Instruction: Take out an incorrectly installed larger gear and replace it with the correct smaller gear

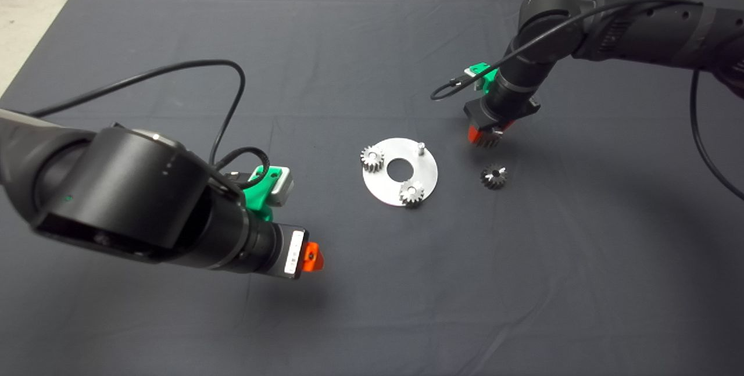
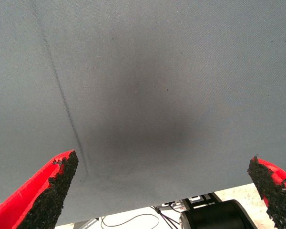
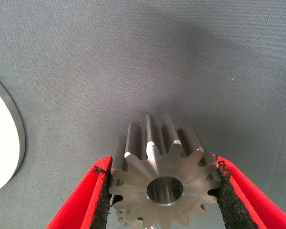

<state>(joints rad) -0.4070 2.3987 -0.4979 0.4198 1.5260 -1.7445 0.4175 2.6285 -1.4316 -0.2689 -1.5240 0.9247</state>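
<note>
My right gripper (image 1: 487, 139) is shut on the larger gear (image 3: 164, 179), a tall steel gear with coarse long teeth and a round centre hole, held between the black pads above the mat, just right of the round steel plate (image 1: 386, 190). The plate carries two small bright gears (image 1: 372, 158) (image 1: 411, 193) and a bare pin (image 1: 420, 146) at its far right. The smaller gear (image 1: 493, 176), dark grey, lies on the mat right of the plate, just in front of my right gripper. My left gripper (image 2: 157, 195) is open and empty over bare mat at the lower left.
The plate's rim (image 3: 12, 143) shows at the edge of the right wrist view. The mat's near edge with floor, cables and a black base (image 2: 219, 217) shows in the left wrist view. A cable (image 1: 232, 103) loops over the mat from the left arm.
</note>
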